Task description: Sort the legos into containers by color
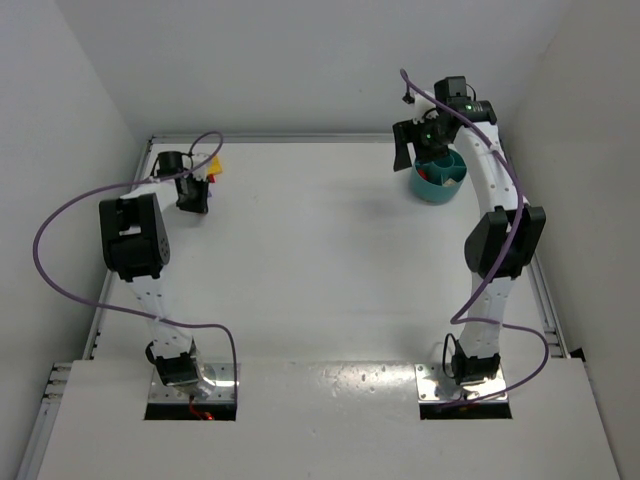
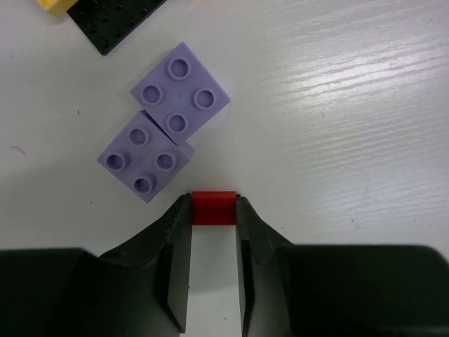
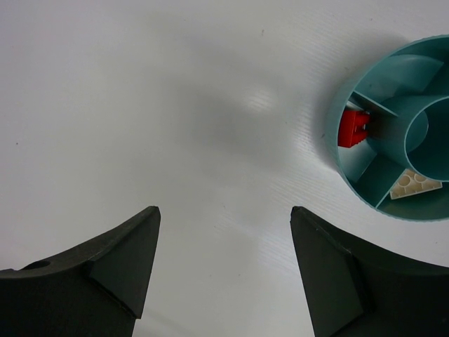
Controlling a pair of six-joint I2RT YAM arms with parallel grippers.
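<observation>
Grip: left pincer (image 2: 213, 205) is pinching the red brick (image 2: 214, 210) on the desk (image 2: 337, 105), by its side faces.
Lift: I am judging straight up is safest, purple bricks (image 2: 145, 163) lying just beside it.
Other arm: right pincer (image 3: 224, 210) is hanging spread near the dish (image 3: 337, 151), holding nothing.
Hidden: left pincer is covering most of the red brick; dish is running off frame.

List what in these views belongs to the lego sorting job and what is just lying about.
Job: small red plastic brick in the left tool; two pale purple four-stud plastic bricks; yellow plastic brick; black studded plastic plate; round teal plastic dish; second red plastic brick and cream plastic brick inside it.
Lying about: purple cables.
</observation>
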